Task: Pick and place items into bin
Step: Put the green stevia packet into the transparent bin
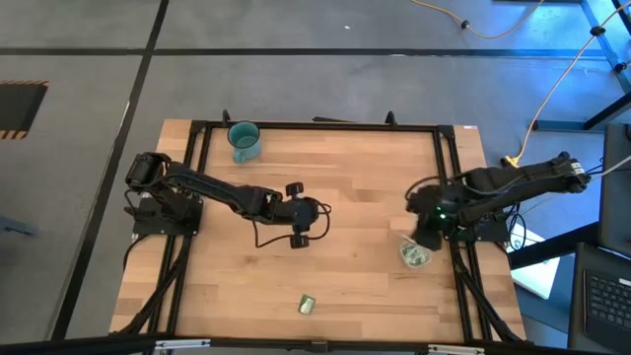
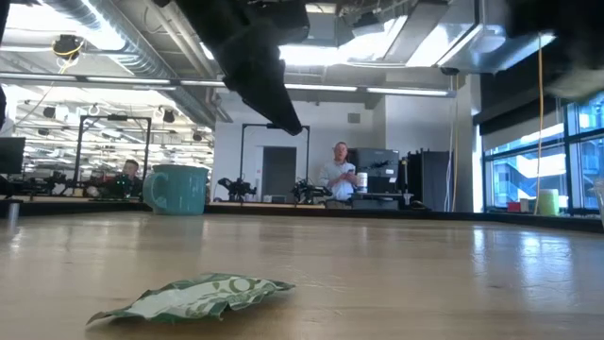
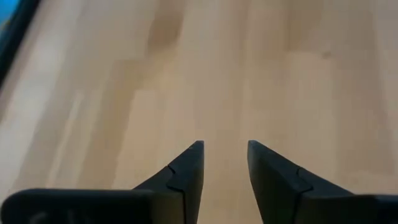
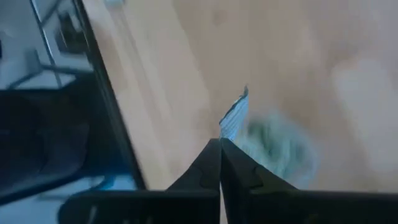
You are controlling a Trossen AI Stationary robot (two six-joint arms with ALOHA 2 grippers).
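On the table, the mug stands near the far edge toward the left corner, the bin sits by the right edge with packets inside, and one packet lies alone near the near edge's middle.

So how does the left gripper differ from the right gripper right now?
The left gripper has its fingers apart with nothing between them; the right gripper is shut on a packet. The left gripper sits over bare wood near the table's middle, while the right gripper is at the right edge beside the clear bin. Both have dark, pointed fingers.
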